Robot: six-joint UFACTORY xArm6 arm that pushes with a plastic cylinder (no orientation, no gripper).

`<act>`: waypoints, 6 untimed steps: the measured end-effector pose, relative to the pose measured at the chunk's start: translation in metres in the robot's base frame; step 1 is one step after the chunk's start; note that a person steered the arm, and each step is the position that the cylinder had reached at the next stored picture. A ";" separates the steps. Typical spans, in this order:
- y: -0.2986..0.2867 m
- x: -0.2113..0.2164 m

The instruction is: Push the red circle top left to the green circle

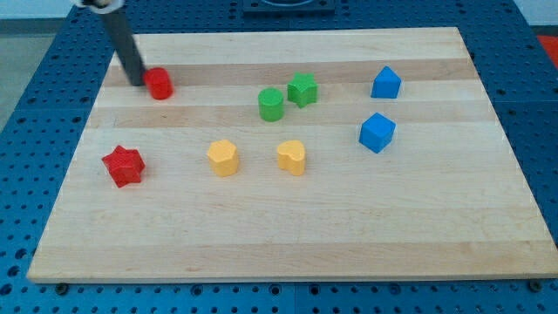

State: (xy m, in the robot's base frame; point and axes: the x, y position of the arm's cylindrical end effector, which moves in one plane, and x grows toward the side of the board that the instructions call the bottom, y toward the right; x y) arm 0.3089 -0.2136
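Observation:
The red circle (159, 84) sits near the board's top left. My tip (139, 83) rests on the board just left of it, touching or nearly touching its left side. The green circle (271, 104) stands just left of centre-top, well to the right of the red circle. A green star (302, 89) sits just up and right of the green circle.
A red star (123, 166) lies at the left. A yellow block (223, 157) and a yellow heart (292, 157) sit in the middle. Two blue blocks (385, 83) (377, 132) stand at the right. The wooden board (288, 235) lies on a blue perforated table.

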 end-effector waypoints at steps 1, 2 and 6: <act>0.070 0.000; 0.072 0.000; 0.080 0.017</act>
